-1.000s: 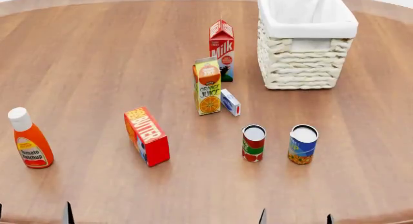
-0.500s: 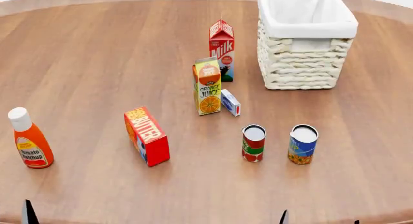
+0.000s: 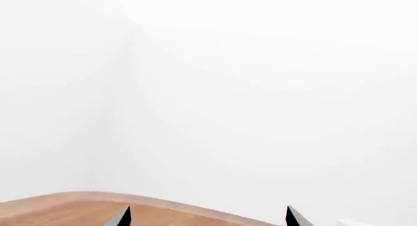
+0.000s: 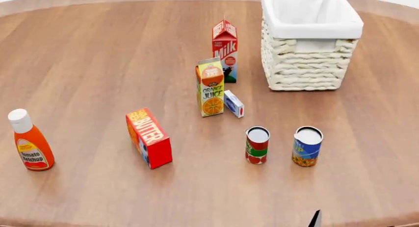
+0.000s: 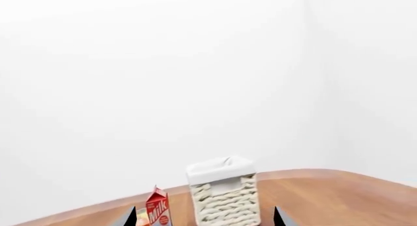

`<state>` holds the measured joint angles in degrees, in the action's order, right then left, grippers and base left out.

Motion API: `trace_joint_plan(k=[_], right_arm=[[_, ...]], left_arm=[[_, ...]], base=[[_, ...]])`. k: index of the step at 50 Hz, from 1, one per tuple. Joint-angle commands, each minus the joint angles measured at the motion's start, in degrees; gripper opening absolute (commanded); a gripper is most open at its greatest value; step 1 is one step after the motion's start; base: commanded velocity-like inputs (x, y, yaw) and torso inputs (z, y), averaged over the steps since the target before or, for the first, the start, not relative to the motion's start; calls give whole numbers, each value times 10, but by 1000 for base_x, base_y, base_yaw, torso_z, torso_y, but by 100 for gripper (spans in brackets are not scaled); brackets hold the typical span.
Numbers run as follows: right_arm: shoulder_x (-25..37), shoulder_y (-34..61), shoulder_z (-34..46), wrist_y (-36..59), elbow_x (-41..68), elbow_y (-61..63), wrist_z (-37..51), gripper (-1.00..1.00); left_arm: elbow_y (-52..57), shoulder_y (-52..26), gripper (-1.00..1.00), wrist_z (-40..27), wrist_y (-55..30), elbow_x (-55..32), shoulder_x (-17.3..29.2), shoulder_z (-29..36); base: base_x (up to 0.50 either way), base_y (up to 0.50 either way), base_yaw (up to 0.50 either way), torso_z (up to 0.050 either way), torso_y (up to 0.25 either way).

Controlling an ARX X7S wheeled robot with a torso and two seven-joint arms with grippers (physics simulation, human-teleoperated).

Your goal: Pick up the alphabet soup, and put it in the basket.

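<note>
Head view shows a broad round wooden table [image 4: 98,65], its grain running warm and brown, with white wall beyond the far edge. The alphabet soup [image 4: 307,146] stands upright toward the near right, just beside a red, white and green can [image 4: 257,145] but apart from it. The basket [image 4: 309,40] sits at the far right, well apart from the soup, its white lining folded over the rim. An orange juice carton [image 4: 210,87], a milk carton [image 4: 224,50], a small white box [image 4: 234,104], a butter box [image 4: 149,138] and a ketchup bottle [image 4: 29,141] are spread across the rest.

Only a dark fingertip [image 4: 315,219] of the right gripper pokes up at the near edge, close in front of the soup, touching nothing. The right wrist view shows the right gripper [image 5: 205,217] with fingers spread and empty; likewise the left gripper [image 3: 207,217], parted wide, holding nothing.
</note>
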<state>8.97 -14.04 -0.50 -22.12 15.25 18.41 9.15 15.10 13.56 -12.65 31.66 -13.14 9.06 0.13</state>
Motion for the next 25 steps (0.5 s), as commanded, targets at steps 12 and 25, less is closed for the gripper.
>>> trace_joint_plan(k=[12, 25], right_arm=[[8, -5, -3, -19, 4, 1, 13, 100], [14, 0, 4, -4, 4, -1, 22, 100]], left_arm=[[4, 4, 100, -14, 11, -13, 9, -4], [1, -1, 100, -19, 6, -10, 12, 3]], base=[[0, 0, 0, 0, 0], [-13, -78, 0, 0, 0]])
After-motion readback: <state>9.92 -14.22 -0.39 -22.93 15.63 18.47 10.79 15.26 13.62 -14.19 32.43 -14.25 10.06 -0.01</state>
